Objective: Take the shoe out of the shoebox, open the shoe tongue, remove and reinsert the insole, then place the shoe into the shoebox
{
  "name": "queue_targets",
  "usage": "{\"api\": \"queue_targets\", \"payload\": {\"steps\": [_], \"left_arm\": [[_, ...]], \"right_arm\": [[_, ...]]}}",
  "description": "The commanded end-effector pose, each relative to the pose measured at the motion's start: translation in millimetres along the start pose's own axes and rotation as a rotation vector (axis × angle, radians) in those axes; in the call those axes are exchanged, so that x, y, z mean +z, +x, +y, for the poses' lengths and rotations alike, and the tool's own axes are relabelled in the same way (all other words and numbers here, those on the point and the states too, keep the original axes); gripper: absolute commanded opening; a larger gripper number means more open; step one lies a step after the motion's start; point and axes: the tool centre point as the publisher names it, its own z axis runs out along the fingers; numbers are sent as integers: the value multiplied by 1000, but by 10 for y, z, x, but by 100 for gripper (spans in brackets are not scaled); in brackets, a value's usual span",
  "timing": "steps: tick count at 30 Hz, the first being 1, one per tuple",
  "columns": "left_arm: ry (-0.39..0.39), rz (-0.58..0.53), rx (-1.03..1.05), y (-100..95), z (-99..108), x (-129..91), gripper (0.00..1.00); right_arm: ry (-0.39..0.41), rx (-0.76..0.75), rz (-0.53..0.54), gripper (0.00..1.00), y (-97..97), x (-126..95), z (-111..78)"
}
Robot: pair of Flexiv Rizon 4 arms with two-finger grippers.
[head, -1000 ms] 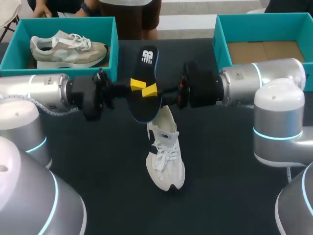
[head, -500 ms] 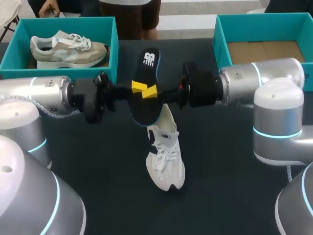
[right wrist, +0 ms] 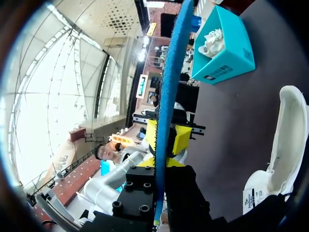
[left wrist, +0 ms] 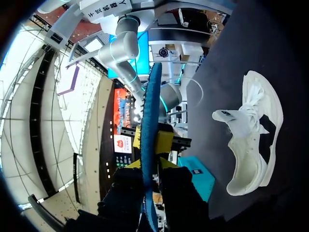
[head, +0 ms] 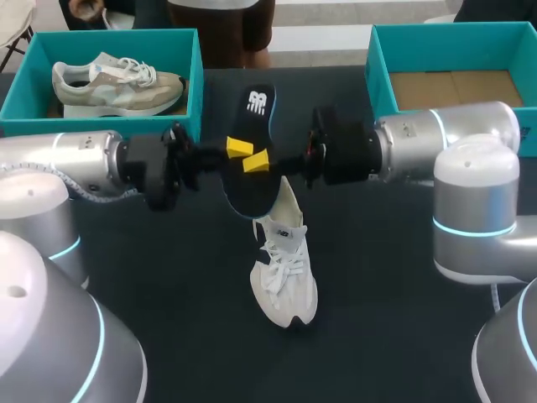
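Observation:
A black insole with a blue edge hangs in the air over the middle of the table, held edge-on between both arms. My left gripper comes in from the left, its fingers close against both faces of the insole. My right gripper meets it from the right and is shut on the same insole. The white shoe lies on the dark table below and in front of the insole, toe toward me, tongue pulled open.
A teal shoebox at the back left holds a beige and grey shoe. A second teal shoebox at the back right shows only a cardboard floor. Dark table surface lies around the white shoe.
My right gripper's fingers have closed onto the insole. The insole has stayed in about the same place. The white shoe has not moved.

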Motion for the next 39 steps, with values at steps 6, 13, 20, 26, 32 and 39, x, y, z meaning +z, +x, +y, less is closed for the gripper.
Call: {"api": "queue_targets", "payload": {"steps": [6, 13, 20, 26, 32, 39], "left_arm": [[-70, 54, -47, 30, 120, -342, 100], [-169, 132, -269, 34, 228, -652, 100], [-242, 337, -603, 169, 251, -875, 100], [-273, 452, -833, 342, 208, -955, 100], [-309, 527, -1034, 509, 160, -937, 100], [-330, 539, -1100, 558, 148, -916, 100]], "right_arm": [[-33, -9, -38, 0, -46, -97, 64], [-69, -68, -98, 0, -103, -254, 207], [-98, -285, -161, 0, -72, -317, 363], [-83, -439, -190, 0, -52, -305, 448], [-79, -578, -170, 0, -21, -300, 488], [-62, -553, -160, 0, -31, -292, 504]]}}
